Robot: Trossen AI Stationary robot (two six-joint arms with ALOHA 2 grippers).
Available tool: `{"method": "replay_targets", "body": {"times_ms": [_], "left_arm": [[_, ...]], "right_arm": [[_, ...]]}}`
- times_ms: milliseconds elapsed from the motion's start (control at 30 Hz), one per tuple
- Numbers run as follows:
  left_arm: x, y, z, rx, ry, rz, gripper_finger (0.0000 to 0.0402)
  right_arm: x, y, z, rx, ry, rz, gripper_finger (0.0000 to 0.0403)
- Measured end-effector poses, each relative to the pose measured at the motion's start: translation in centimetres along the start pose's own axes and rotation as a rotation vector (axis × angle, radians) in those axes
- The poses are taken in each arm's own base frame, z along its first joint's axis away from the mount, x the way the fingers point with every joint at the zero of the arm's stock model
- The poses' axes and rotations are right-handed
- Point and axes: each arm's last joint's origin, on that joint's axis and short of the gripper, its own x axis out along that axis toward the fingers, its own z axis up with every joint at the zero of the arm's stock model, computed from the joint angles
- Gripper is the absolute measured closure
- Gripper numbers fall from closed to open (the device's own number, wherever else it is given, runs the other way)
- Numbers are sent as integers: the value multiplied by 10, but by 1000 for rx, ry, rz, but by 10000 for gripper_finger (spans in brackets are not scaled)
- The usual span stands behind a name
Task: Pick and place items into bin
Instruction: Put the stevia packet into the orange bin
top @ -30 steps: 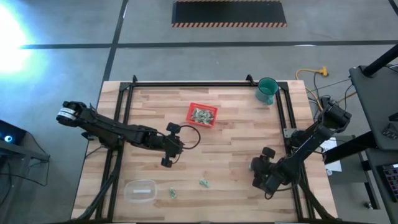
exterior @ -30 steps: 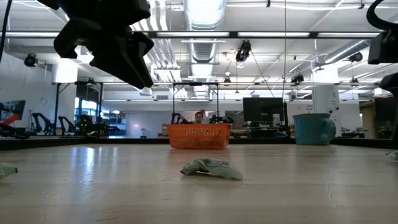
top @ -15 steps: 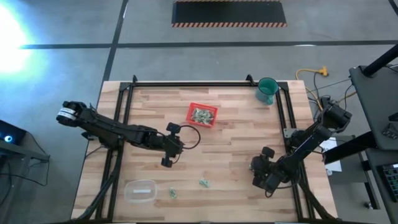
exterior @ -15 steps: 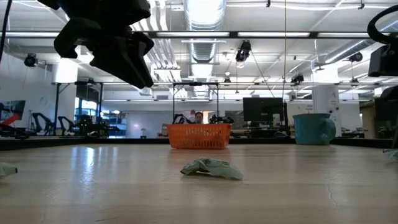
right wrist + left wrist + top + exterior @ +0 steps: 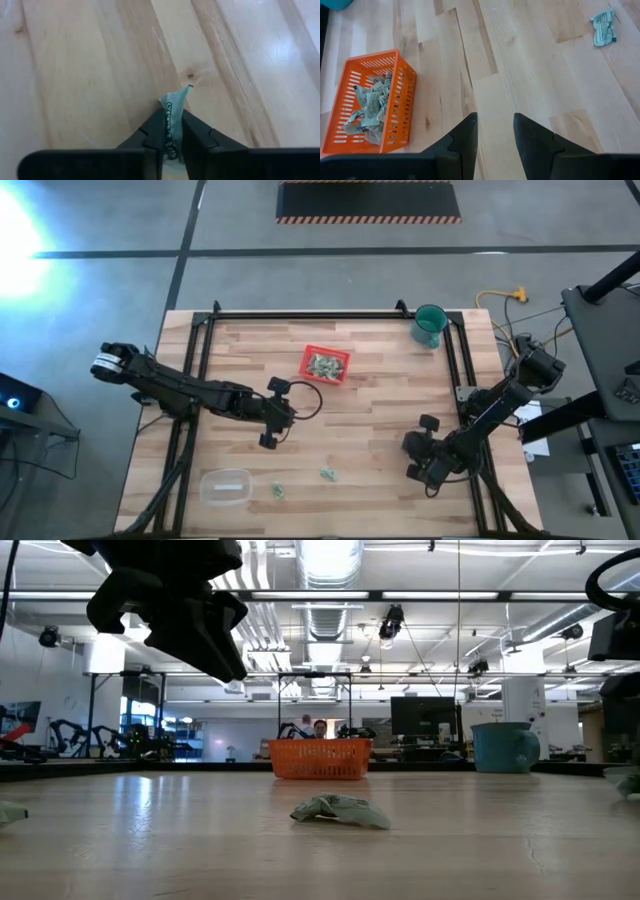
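Pinching a tiny pale-green crumpled wrapper piece (image 5: 174,117) between right claw (image 5: 172,131) fingers, low at the wooden worktop (image 5: 380,420) near edge. Next, probably lifting and carrying toward the small red plastic tray (image 5: 326,365). Left claw (image 5: 494,131) hovering mid-worktop, partly open, empty.

Robotics lab: ceiling ducts (image 5: 325,580), monitors (image 5: 420,717), other robot arms (image 5: 70,732) in bkgd.

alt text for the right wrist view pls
The right gripper is pinching a small pale-green crumpled wrapper between its two dark fingers, low over the light wooden table. Nothing else lies on the planks in this view.
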Motion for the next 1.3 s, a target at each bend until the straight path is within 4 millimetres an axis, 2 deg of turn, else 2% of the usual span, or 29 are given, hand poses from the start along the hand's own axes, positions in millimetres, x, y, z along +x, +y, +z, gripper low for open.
{"method": "replay_targets", "body": {"times_ms": [167,333,667,1067,1300], "left_arm": [[0,0,0,1,0,0,292],[0,0,0,0,-2,0,292],[0,0,1,0,-7,1,292],[0,0,1,0,-9,1,292],[0,0,1,-25,-9,1,292]], "right_arm": [[0,2,3,-30,-60,-3,379],[-1,2,9,-73,-186,-44,384],[-2,-12,37,-80,-480,-269,385],[12,-48,96,-49,-503,-435,385],[22,-69,139,-106,-542,-300,385]]}}
